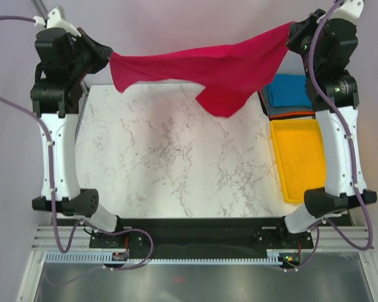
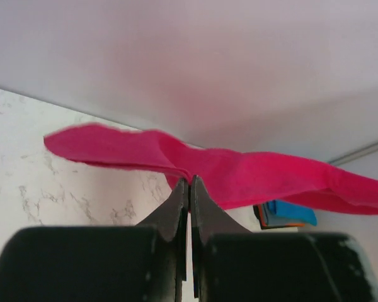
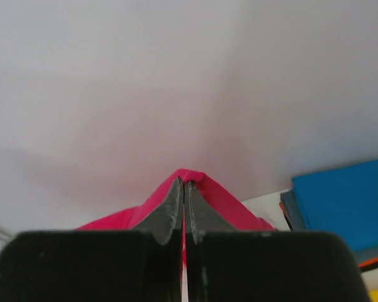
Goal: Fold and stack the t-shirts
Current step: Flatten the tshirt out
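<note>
A crimson-red t-shirt (image 1: pixel 208 69) hangs stretched in the air across the far edge of the table, sagging lower toward its right half. My left gripper (image 1: pixel 108 56) is shut on its left end; in the left wrist view the cloth (image 2: pixel 252 176) runs across just above the pinched tips (image 2: pixel 189 182). My right gripper (image 1: pixel 290 31) is shut on the shirt's right end, with red cloth (image 3: pixel 227 201) draped over both tips (image 3: pixel 184 184). Folded t-shirts, bright blue (image 1: pixel 290 91) on top of dark grey and orange layers, sit at the far right.
A yellow plastic tray (image 1: pixel 299 157) lies along the table's right side, in front of the folded stack. The white marble tabletop (image 1: pixel 170 163) spreads below the hanging shirt. A pale wall stands behind the table.
</note>
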Controlling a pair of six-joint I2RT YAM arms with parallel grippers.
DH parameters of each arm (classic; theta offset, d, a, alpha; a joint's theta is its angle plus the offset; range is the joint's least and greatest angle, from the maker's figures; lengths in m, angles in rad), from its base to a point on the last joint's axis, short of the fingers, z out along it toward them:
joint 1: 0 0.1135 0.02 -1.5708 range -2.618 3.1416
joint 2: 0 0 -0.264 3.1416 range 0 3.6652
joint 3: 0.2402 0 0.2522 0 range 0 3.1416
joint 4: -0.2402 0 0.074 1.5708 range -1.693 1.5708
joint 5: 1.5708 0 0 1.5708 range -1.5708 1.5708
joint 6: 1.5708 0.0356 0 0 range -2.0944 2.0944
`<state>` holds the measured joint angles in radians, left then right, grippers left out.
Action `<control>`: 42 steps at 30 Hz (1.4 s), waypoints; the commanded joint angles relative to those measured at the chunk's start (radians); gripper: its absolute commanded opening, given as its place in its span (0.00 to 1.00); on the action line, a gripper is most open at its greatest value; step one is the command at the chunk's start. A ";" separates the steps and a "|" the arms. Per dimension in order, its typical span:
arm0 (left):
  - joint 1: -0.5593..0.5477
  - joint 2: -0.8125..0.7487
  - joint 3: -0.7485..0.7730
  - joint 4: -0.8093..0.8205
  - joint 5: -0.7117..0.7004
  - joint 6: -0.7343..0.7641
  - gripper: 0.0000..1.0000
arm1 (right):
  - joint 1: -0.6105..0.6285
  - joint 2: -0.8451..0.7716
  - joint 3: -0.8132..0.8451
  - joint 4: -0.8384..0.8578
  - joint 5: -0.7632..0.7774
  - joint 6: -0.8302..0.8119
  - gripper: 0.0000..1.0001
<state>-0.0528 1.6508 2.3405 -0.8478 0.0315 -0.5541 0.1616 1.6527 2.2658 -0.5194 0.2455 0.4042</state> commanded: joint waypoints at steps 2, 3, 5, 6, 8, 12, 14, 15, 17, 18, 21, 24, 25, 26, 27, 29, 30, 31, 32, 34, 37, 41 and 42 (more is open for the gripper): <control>0.008 -0.181 -0.278 0.075 0.106 -0.014 0.02 | 0.007 -0.216 -0.225 0.073 -0.112 -0.018 0.00; 0.008 -0.216 -0.355 0.073 0.108 -0.015 0.02 | 0.009 -0.252 -0.336 0.070 -0.138 -0.013 0.00; 0.008 -0.351 -0.606 0.081 0.064 -0.026 0.02 | 0.007 -0.351 -0.447 0.053 -0.190 0.007 0.00; 0.008 -0.411 -0.695 0.099 0.042 -0.032 0.02 | 0.010 -0.382 -0.554 0.023 -0.208 0.021 0.00; 0.008 -0.561 -0.958 0.189 0.018 -0.029 0.02 | 0.009 -0.460 -0.717 -0.017 -0.282 0.053 0.00; 0.018 -0.663 -1.259 0.190 -0.062 -0.013 0.02 | 0.009 -0.606 -1.072 -0.044 -0.427 0.119 0.00; 0.031 -0.690 -1.375 0.181 -0.070 -0.018 0.02 | 0.009 -0.687 -1.201 -0.041 -0.495 0.162 0.00; 0.039 -0.701 -1.439 0.173 -0.088 -0.020 0.02 | 0.009 -0.714 -1.312 -0.037 -0.547 0.182 0.00; 0.080 -0.730 -1.498 0.179 -0.148 -0.024 0.02 | 0.012 -0.786 -1.434 -0.044 -0.575 0.194 0.00; 0.094 -0.735 -1.544 0.197 -0.153 -0.023 0.02 | 0.010 -0.807 -1.462 -0.053 -0.575 0.190 0.00; 0.146 -0.729 -1.586 0.223 -0.108 -0.038 0.02 | 0.012 -0.863 -1.511 -0.117 -0.529 0.168 0.00; 0.157 -0.717 -1.528 0.230 -0.036 -0.032 0.02 | 0.012 -0.878 -1.470 -0.169 -0.494 0.144 0.00; 0.157 -0.718 -1.500 0.228 0.005 -0.015 0.02 | 0.010 -0.881 -1.447 -0.177 -0.485 0.142 0.00; 0.156 -0.721 -1.468 0.222 0.024 -0.001 0.02 | 0.012 -0.883 -1.387 -0.186 -0.473 0.140 0.00; 0.157 -0.724 -1.390 0.213 0.040 0.011 0.02 | 0.010 -0.880 -1.349 -0.195 -0.463 0.140 0.00; 0.157 -0.733 -1.298 0.170 0.085 0.038 0.02 | 0.012 -0.874 -1.208 -0.235 -0.434 0.142 0.00; 0.157 -0.741 -1.205 0.155 0.097 0.045 0.02 | 0.012 -0.869 -1.154 -0.254 -0.425 0.140 0.00; 0.157 -0.756 -1.157 0.130 0.103 0.042 0.02 | 0.012 -0.858 -1.097 -0.277 -0.419 0.130 0.00; 0.156 -0.764 -1.111 0.086 0.107 0.043 0.02 | 0.012 -0.854 -0.974 -0.339 -0.408 0.124 0.00; 0.157 -0.781 -0.982 0.038 0.137 0.036 0.02 | 0.010 -0.847 -0.852 -0.395 -0.393 0.110 0.00; 0.134 -0.821 -0.835 -0.031 0.160 0.002 0.02 | 0.012 -0.855 -0.636 -0.488 -0.373 0.128 0.00; 0.113 -0.855 -0.748 -0.046 0.196 -0.059 0.02 | 0.012 -0.893 -0.413 -0.563 -0.353 0.192 0.00; 0.114 -0.874 -0.745 -0.045 0.199 -0.075 0.02 | 0.012 -0.904 -0.395 -0.570 -0.345 0.208 0.00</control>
<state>0.0643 0.7914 1.5738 -0.8242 0.1772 -0.5697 0.1726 0.7807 1.7832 -0.9836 -0.1444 0.5552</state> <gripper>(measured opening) 0.033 0.009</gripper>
